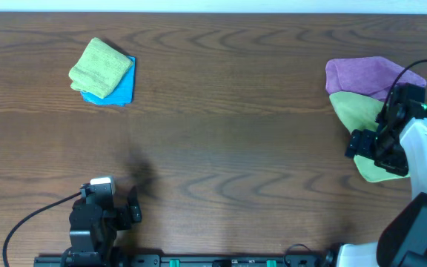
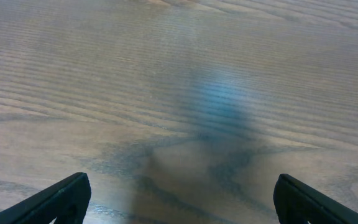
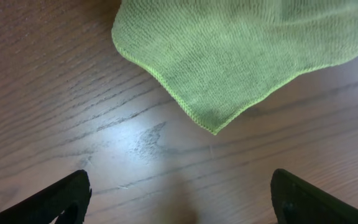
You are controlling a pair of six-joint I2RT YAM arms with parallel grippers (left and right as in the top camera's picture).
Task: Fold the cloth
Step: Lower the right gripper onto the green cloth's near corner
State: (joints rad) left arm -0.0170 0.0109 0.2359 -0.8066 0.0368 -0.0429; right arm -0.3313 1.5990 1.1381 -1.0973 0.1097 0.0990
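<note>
Far left, a folded green towel (image 1: 101,67) lies on a blue towel (image 1: 123,93). The left gripper (image 2: 179,202), fingers spread, sees only bare table (image 2: 166,74). At the right, the green cloth (image 1: 353,111) touches a purple cloth (image 1: 369,74), its long axis running far to near. Only the right wrist view shows a corner of it pointing at the right gripper (image 3: 179,199), whose fingers are spread and hold nothing.

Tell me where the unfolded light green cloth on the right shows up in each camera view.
Overhead: the light green cloth lies at the right edge, just below the purple cloth.
Left wrist: not in it.
Right wrist: the cloth spans the top, one corner pointing down.
Shared landmark: the wood table.
</note>
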